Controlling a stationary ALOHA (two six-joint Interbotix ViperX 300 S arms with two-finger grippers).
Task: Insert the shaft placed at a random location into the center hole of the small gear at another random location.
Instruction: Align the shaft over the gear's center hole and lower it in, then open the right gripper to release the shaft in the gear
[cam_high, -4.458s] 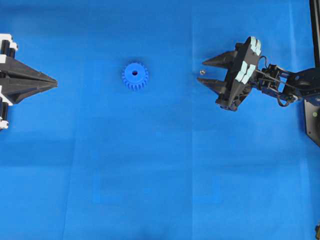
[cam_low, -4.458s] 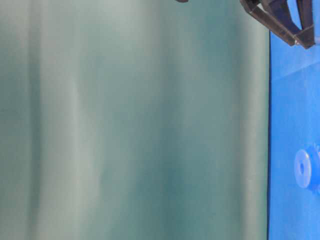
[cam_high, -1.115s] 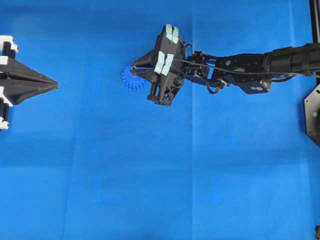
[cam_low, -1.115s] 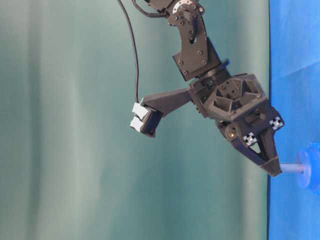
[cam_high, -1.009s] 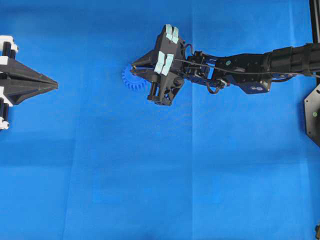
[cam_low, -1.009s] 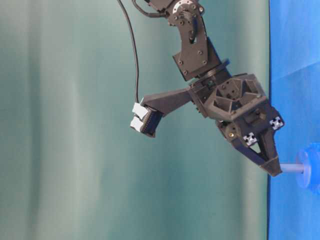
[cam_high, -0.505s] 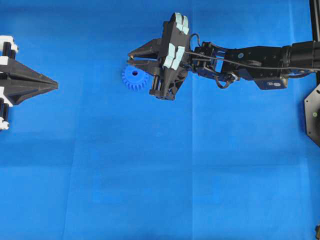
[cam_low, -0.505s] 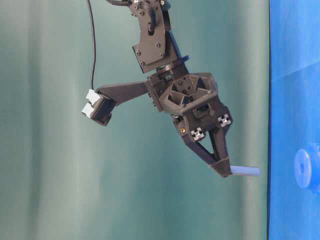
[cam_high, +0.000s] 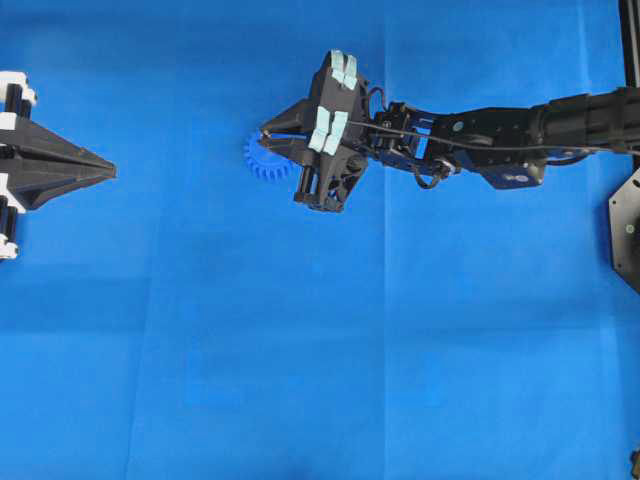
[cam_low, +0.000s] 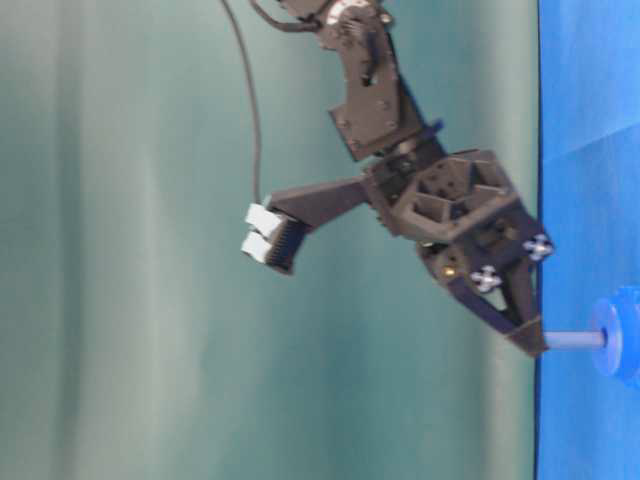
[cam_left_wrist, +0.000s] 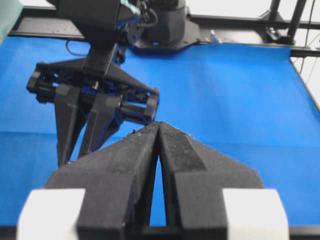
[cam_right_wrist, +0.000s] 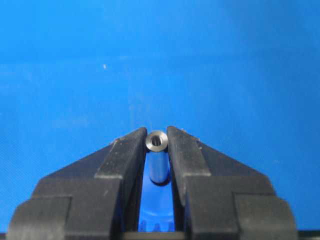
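Note:
My right gripper (cam_high: 264, 134) is shut on the shaft (cam_right_wrist: 156, 141), a silvery pin pinched near its upper end between the fingertips. It stands straight over the small gear (cam_high: 257, 167), a blue toothed wheel partly covered by the fingers from overhead. In the table-level view the shaft (cam_low: 575, 340) runs from the fingertips to the gear's hub (cam_low: 620, 343) and its far end meets the hub. The center hole is hidden by the shaft. My left gripper (cam_high: 110, 172) rests shut at the left edge, holding nothing.
A blue sheet (cam_high: 320, 350) covers the whole table. The right arm (cam_high: 500, 135) stretches in from the right edge, and a black mount (cam_high: 625, 230) stands at the far right.
Half a second ago the right gripper held the shaft lifted away from the gear. It has come back down, and the shaft's end again meets the hub, as it did a second ago.

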